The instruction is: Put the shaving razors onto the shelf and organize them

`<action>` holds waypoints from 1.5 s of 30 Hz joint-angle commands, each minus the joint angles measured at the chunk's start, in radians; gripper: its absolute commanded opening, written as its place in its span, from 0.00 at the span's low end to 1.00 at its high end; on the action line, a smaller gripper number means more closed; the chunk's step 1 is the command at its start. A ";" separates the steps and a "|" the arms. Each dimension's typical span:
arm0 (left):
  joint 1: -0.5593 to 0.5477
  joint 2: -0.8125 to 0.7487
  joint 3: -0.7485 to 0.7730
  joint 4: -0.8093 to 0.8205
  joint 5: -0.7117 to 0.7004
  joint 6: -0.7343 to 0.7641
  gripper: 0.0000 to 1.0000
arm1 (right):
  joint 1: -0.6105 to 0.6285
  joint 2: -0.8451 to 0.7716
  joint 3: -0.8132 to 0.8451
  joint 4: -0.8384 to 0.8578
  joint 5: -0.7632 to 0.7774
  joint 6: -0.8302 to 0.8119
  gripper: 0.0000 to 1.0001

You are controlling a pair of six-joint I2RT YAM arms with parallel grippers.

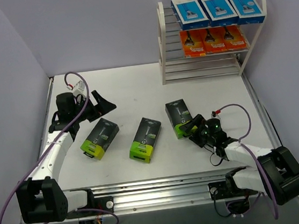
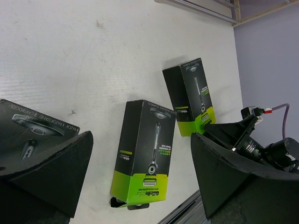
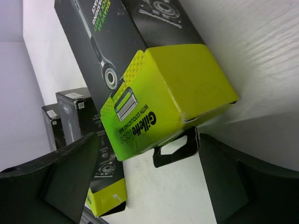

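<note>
Facing right gripper (image 3: 148,173): hang tab (image 3: 190,143), hidden overhead.

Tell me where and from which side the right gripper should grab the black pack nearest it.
Grip the black pack across its narrow width at the lime-green end, coming from the near side where the right gripper sits. It lies flat with that end and its hang tab facing the open fingers, which look wide enough to straddle it.
</note>
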 commanded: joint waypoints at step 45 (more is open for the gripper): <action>-0.032 -0.053 0.003 -0.007 -0.002 0.006 0.94 | 0.114 0.428 -0.167 0.670 0.285 0.440 0.27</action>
